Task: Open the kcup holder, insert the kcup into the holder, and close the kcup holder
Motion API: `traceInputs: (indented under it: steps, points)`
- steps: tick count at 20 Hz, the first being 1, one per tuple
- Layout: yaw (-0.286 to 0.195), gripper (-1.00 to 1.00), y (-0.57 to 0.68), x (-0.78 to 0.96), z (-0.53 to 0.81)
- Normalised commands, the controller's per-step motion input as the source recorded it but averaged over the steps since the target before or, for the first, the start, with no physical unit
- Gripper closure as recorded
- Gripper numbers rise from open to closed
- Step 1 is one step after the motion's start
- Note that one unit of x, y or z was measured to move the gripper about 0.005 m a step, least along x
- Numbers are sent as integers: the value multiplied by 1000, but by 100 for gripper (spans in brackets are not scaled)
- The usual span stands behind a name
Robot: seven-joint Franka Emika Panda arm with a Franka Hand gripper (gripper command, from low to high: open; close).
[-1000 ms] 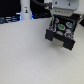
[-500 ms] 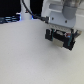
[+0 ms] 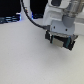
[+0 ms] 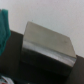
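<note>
The kcup holder (image 4: 47, 47) sits right under the gripper (image 3: 60, 44), on the white counter (image 3: 25, 57). Its lid looks closed. I cannot tell if the gripper is apart or together. No kcup shows, so all steps seem left.

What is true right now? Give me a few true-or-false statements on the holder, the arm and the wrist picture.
1. The black boxy kcup holder with two pale front panels stands on the white tabletop. True.
2. The white robot arm is at the exterior view's left. False: it is at the right, right above the holder.
3. The wrist view shows a red object at its edge. False: the blurred object there is teal-green.
4. A boxy block fills much of the wrist view. True.
</note>
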Motion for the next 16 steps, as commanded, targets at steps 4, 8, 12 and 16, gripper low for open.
traceInputs:
  steps: [4, 8, 12, 16]
  points:
    - [135, -100, 379, -336, -69]
    - [132, -100, 414, -476, -93]
    - [136, -100, 400, -479, -109]
    - [132, -100, 401, -430, -103]
